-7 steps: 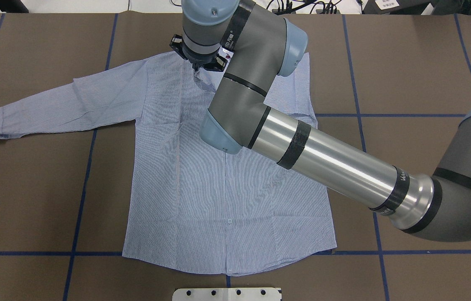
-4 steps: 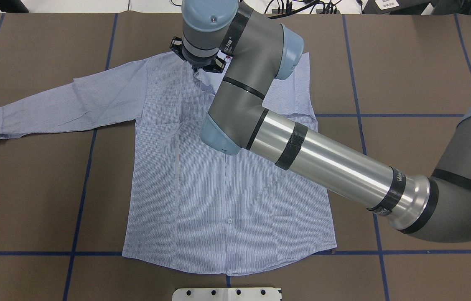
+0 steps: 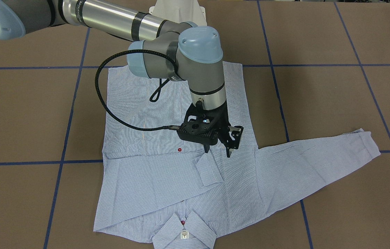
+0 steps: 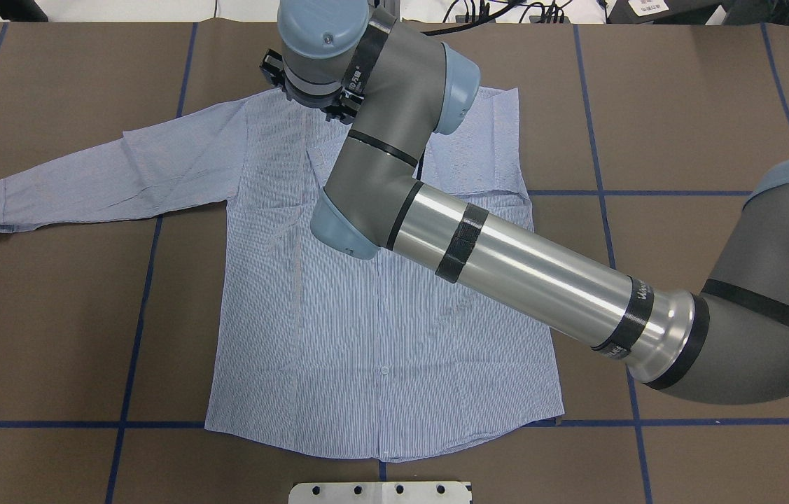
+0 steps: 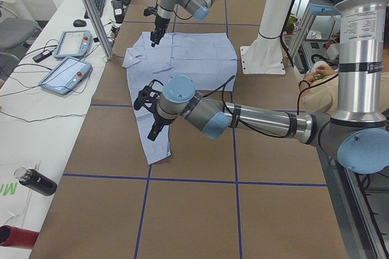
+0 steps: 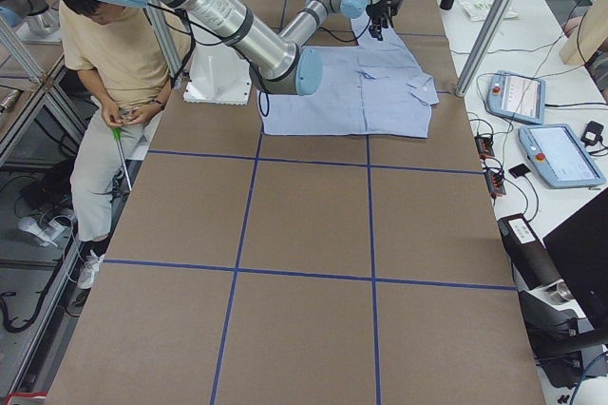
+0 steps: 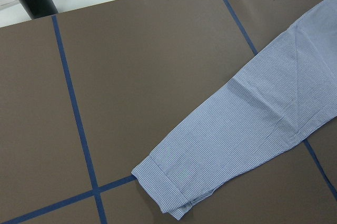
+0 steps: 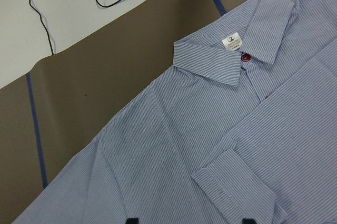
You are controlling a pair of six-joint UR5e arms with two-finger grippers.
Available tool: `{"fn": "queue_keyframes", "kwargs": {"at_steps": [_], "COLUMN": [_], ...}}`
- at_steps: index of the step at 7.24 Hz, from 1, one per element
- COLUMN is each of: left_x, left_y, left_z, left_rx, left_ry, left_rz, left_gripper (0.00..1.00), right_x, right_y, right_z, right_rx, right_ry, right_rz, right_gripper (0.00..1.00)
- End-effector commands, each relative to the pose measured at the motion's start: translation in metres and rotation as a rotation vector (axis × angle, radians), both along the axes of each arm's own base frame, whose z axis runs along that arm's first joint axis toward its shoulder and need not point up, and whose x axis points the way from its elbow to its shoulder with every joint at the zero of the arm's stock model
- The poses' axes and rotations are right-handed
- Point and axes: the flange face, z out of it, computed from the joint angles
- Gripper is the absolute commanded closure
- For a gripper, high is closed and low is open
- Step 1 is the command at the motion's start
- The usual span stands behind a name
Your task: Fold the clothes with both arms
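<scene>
Shirt [image 3: 167,186] lies flat on table [image 3: 319,86], thin, light, floppy cloth, likely best pinched at outstretched cuff [image 3: 368,145] and shoulder; right gripper [image 3: 218,152] hovers spread and empty above folded-in cuff [image 3: 209,169], left gripper [image 5: 152,131] empty, whether open or closed cannot tell.

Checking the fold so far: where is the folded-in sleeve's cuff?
Front-facing view: the cuff lies mid-chest on the shirt, just beneath the open right gripper.

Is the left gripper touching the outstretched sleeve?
Apart. The overhead view shows the whole sleeve lying bare, nothing on it; the left gripper, seen only from the left side, is outside that frame.
</scene>
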Motion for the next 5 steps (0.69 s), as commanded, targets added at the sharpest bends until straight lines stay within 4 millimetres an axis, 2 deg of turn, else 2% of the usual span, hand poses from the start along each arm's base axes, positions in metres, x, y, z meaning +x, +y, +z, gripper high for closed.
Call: {"fn": "queue_keyframes", "kwargs": {"at_steps": [1, 2, 3, 4, 5], "left_x": [0.032, 0.044, 0.066, 0.083, 0.091], "left_y": [-0.047, -0.067, -0.089, -0.098, -0.105], "left_z": [0.022, 0.040, 0.052, 0.073, 0.094], "left_rx": [-0.040, -0.062, -0.090, -0.119, -0.170], "left_ry": [-0.010, -0.012, -0.018, -0.034, -0.030], "left_rz": [0.051, 0.067, 0.099, 0.118, 0.110], "left_gripper": [0.00, 0.01, 0.01, 0.01, 0.01], "right_x": [0.001, 0.008, 0.022, 0.035, 0.043], "right_y": [0.001, 0.003, 0.004, -0.001, -0.003], "right_z": [-0.004, 0.004, 0.035, 0.057, 0.064], "right_rx": [-0.010, -0.010, -0.011, -0.015, -0.016], "right_ry": [-0.012, -0.016, -0.011, 0.002, 0.002], "right_rz": [0.008, 0.005, 0.005, 0.012, 0.013], "right_gripper": [0.00, 0.00, 0.00, 0.00, 0.00]}}
